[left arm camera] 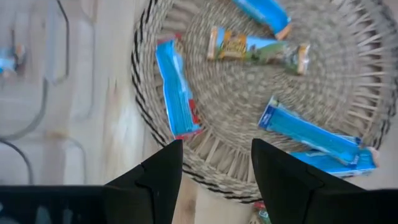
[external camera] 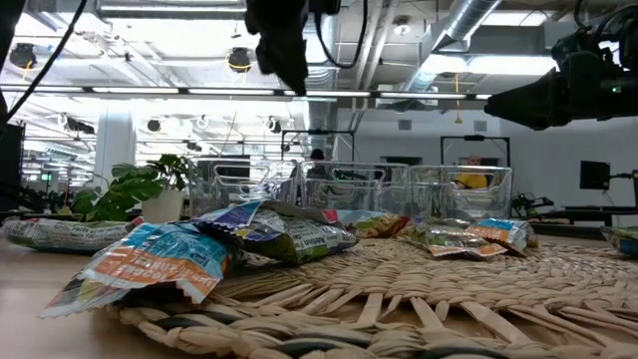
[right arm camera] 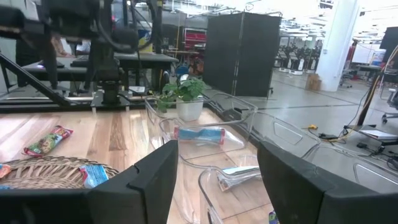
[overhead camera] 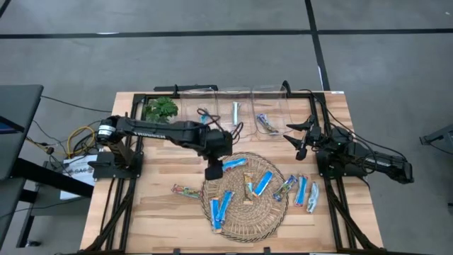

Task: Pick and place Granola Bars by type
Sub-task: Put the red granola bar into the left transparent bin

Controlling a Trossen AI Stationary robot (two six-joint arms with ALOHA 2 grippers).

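Left end effector (overhead camera: 213,172) extended over woven mat (overhead camera: 244,219) rim, pointed down, fingers spread wide, empty. Right end effector (overhead camera: 300,140) hung near bins (overhead camera: 233,106), fingers apart, empty. Granola Bars (overhead camera: 262,183): five on mat, four on counter (overhead camera: 141,205) beside it, three in bins. Wrappers shiny; bright blue, pale silver, multicoloured.

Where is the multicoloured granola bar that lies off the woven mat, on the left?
In the high view, the multicoloured granola bar lies on the bare wooden table, just left of the round woven mat, below the left gripper.
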